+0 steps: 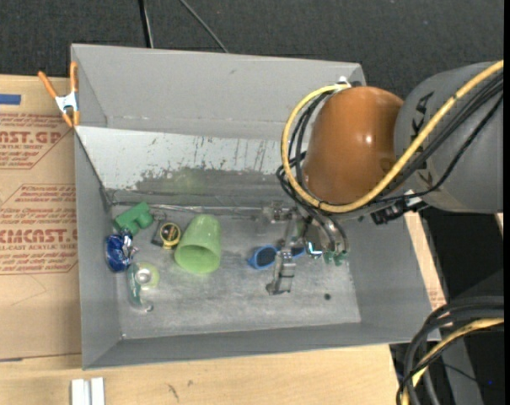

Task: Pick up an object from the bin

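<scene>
My gripper (281, 275) hangs below the arm's wrist, low over the bin floor right of the middle. A small blue rounded thing (259, 258) lies on the floor right at the gripper's left side, and I cannot tell whether they touch. A light green plastic cup (198, 245) lies on its side further left, well apart from the gripper.
At the bin's left end lie a green block (134, 218), a black and yellow round thing (167, 233), a crinkled blue thing (117, 251) and a clear glassy thing (142, 280). The arm's orange wrist cover hides part of the bin's right side.
</scene>
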Robot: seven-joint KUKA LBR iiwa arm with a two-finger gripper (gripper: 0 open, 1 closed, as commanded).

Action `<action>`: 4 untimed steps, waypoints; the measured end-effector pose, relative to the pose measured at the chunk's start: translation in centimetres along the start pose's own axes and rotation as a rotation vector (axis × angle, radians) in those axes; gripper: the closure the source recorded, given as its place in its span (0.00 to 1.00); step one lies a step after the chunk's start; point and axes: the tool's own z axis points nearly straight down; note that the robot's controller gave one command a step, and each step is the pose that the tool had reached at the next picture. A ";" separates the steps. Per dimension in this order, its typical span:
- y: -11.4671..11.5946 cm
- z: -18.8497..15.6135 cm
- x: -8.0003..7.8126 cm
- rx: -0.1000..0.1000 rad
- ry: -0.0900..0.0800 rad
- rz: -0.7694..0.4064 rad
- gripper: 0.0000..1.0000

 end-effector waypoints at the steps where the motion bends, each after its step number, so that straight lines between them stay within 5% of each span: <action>1: 7.2 6.2 -7.4 -0.003 -0.009 -0.077 0.00; 2: 8.5 13.1 -8.0 -0.002 0.002 0.009 0.00; 3: 8.6 12.4 -8.4 -0.005 -0.012 0.008 1.00; 4: 9.5 -2.9 -5.4 -0.002 -0.017 -0.038 1.00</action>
